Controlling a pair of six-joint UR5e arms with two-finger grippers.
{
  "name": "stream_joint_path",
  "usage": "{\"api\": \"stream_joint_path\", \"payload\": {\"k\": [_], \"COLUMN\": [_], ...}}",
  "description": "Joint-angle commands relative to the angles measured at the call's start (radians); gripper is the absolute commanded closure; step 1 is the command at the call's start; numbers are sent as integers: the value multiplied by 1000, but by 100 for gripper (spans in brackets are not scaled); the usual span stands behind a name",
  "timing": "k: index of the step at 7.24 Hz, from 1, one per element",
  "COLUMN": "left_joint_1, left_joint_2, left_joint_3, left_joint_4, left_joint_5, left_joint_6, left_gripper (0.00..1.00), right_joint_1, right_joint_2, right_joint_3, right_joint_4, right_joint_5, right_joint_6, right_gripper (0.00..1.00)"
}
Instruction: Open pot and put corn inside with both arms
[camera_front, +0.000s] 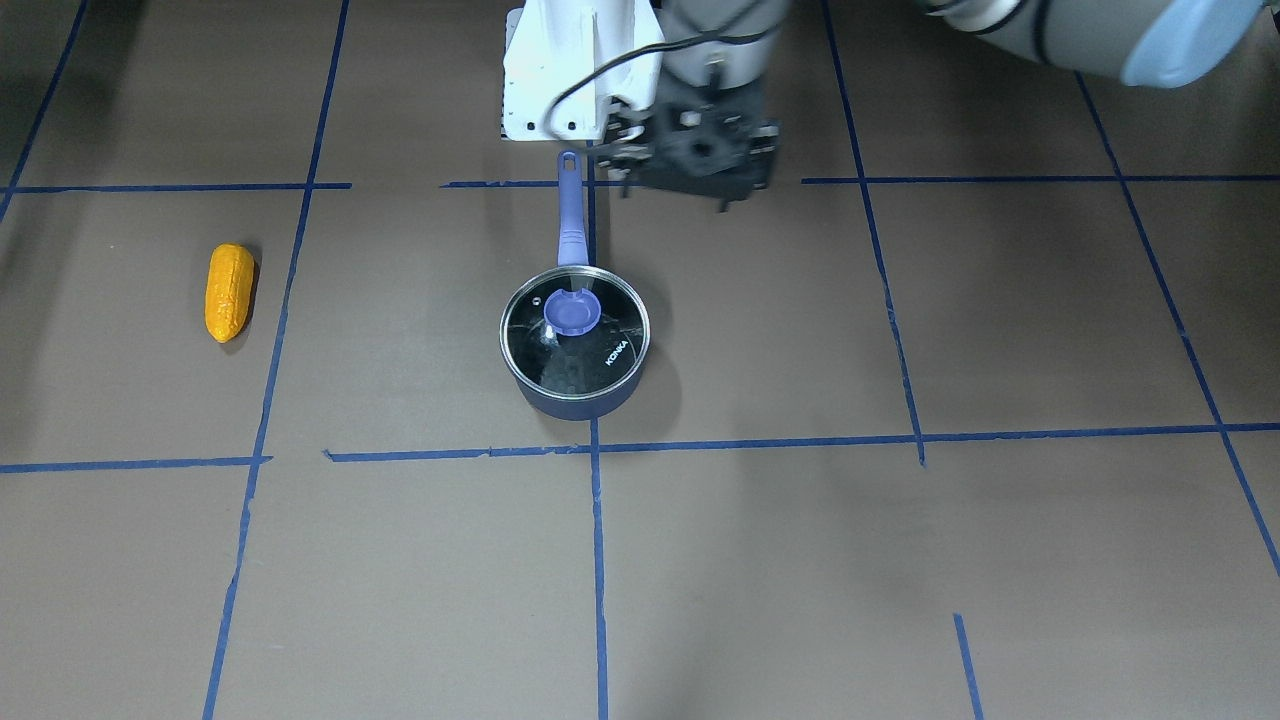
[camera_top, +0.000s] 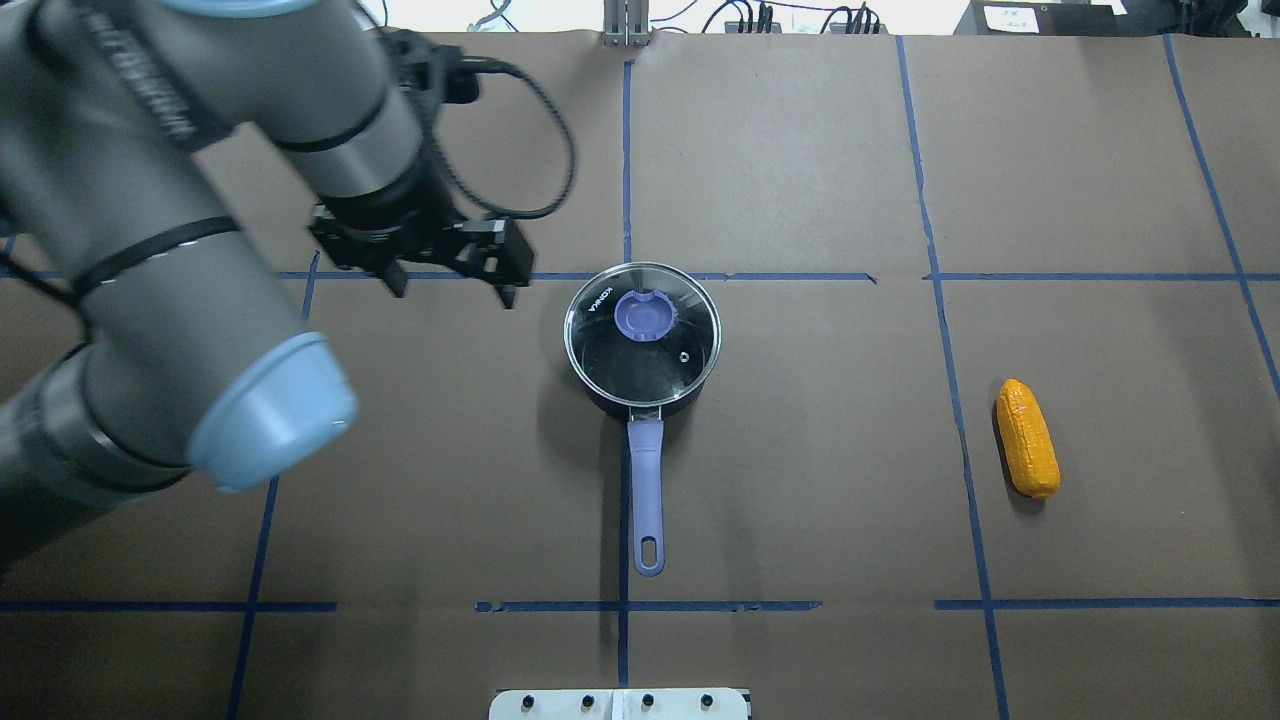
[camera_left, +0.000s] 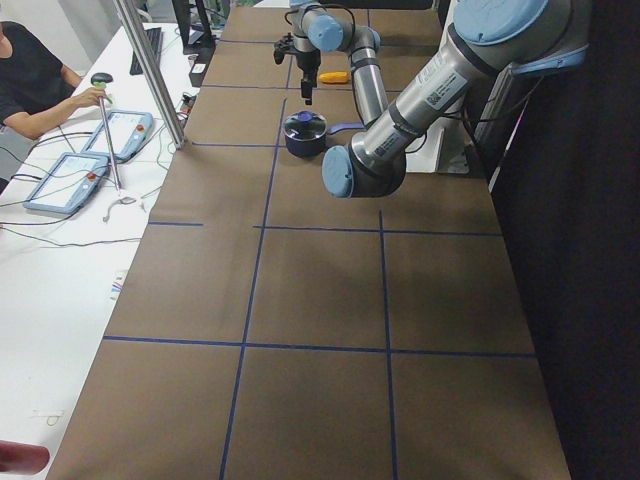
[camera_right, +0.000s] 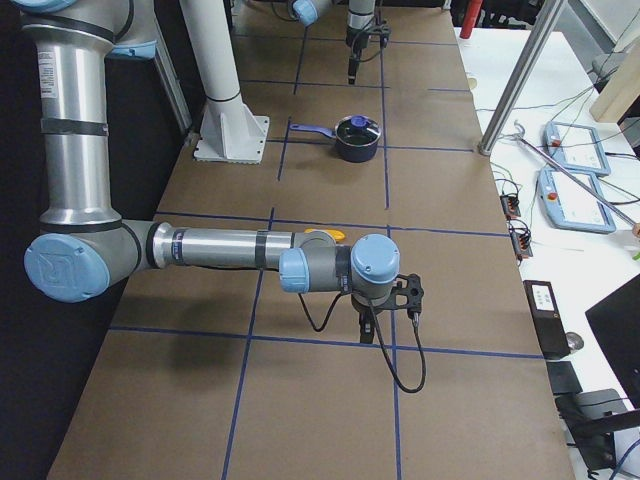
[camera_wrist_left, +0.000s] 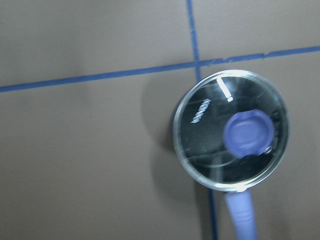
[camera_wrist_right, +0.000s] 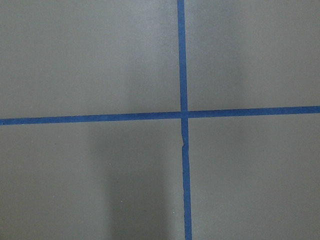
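The pot (camera_front: 575, 403) stands mid-table with its glass lid (camera_front: 575, 330) shut. The purple knob (camera_top: 643, 316) is on top and the lavender handle (camera_top: 646, 490) points toward the robot's base. The corn (camera_top: 1027, 438) lies flat on the robot's right, well away from the pot; it also shows in the front view (camera_front: 228, 292). My left gripper (camera_top: 452, 292) hangs open and empty above the table, just left of the pot. Its wrist view shows the lid (camera_wrist_left: 205, 145) from above. My right gripper (camera_right: 370, 335) shows only in the exterior right view, near the corn (camera_right: 325, 235); I cannot tell if it is open.
Brown paper with blue tape lines (camera_top: 625, 180) covers the table. The white base stand (camera_front: 570, 70) sits behind the pot's handle. A side table with tablets (camera_left: 100, 140), a person (camera_left: 30, 80) and a metal post (camera_left: 150, 70) lie beyond the far edge.
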Motion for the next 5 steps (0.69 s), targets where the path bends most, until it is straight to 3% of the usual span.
{"api": "stream_joint_path", "payload": {"k": [1, 2, 5], "left_joint_1": [59, 64, 81], "left_joint_2": [-48, -45, -37], "left_joint_3": [164, 213, 248], "left_joint_4": [-159, -217, -238], "left_joint_5": [71, 84, 84], "left_joint_6": [-90, -96, -122], "left_gripper": [0, 0, 0], "right_joint_1": [-15, -15, -28], "right_joint_2": [-4, -15, -12], "right_joint_3": [-21, -34, -36], "right_joint_4": [62, 108, 109], "right_joint_5": [-1, 1, 4], "right_joint_6": [0, 3, 6], "right_gripper": [0, 0, 0]}}
